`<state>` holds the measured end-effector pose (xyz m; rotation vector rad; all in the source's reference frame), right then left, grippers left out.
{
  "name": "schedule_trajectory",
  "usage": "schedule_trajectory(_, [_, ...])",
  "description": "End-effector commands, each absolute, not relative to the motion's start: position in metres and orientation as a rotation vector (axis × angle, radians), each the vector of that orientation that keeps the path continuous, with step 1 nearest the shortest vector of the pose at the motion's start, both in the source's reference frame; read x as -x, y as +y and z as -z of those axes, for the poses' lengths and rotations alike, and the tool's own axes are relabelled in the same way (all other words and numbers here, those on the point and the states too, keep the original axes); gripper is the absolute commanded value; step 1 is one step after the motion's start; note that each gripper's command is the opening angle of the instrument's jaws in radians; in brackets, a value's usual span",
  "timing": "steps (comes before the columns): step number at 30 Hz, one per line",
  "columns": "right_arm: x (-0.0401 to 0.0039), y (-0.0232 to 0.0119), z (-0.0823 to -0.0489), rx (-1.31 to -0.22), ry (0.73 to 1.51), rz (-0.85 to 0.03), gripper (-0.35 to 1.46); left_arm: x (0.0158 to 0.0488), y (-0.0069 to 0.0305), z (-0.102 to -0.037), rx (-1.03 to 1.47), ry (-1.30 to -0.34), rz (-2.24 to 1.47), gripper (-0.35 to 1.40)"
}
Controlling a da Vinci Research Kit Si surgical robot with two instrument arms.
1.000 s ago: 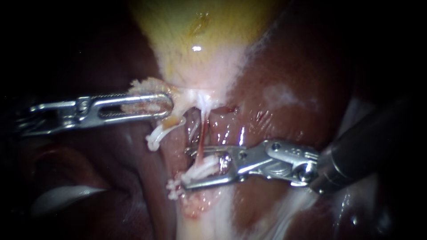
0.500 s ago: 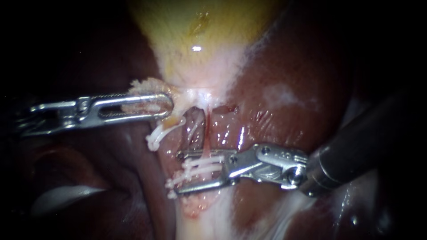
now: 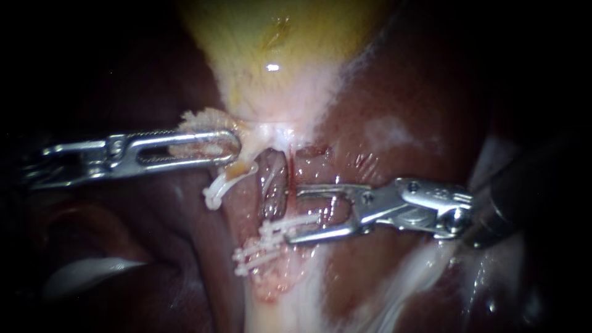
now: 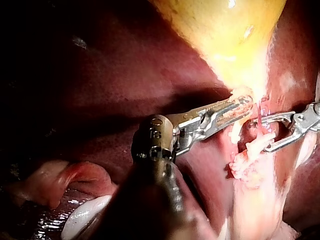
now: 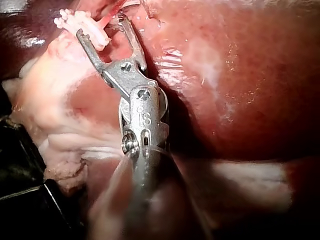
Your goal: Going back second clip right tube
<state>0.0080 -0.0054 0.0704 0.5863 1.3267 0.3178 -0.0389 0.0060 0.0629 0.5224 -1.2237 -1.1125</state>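
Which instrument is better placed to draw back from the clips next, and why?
Right. The right instrument has open jaws beside the white clips, gripping nothing, so it seems free to retreat. The left instrument is shut on tissue below the gallbladder.

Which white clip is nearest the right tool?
The middle clip, beside the right tool's lower jaw; the lowest clip and the top clip, by the left tool, lie farther.

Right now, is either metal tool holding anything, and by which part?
The left instrument grips the gallbladder by the pale tissue at its narrow end. The right instrument holds nothing, its jaws open.
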Motion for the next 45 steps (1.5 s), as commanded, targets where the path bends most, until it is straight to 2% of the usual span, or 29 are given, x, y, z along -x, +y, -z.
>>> schedule_trajectory(1, [-0.0075,-0.0050,-0.0701,-0.576,1.309,-0.306,0.50,0.0389,0.0060,-0.0629,-0.523,-1.224,1.112,-0.35])
schedule_trajectory(3, [-0.0062,-0.0043,-0.0691,-0.557,1.284,-0.286,0.50,0.0389,0.0060,-0.0629,-0.523,-1.224,1.112,-0.35])
schedule_trajectory(9, [-0.0030,-0.0026,-0.0655,-0.512,1.286,-0.242,0.50,0.0389,0.0060,-0.0629,-0.523,-1.224,1.112,-0.35])
schedule_trajectory(18, [-0.0015,-0.0019,-0.0611,-0.484,1.303,-0.178,0.50,0.0389,0.0060,-0.0630,-0.523,-1.224,1.112,-0.35])
schedule_trajectory(32, [0.0002,-0.0013,-0.0604,-0.477,1.300,-0.176,0.50,0.0402,0.0062,-0.0670,-0.506,-1.209,1.107,-0.35])
schedule_trajectory(45, [0.0004,-0.0012,-0.0602,-0.478,1.297,-0.176,0.50,0.0429,0.0065,-0.0701,-0.520,-1.188,1.100,-0.35])
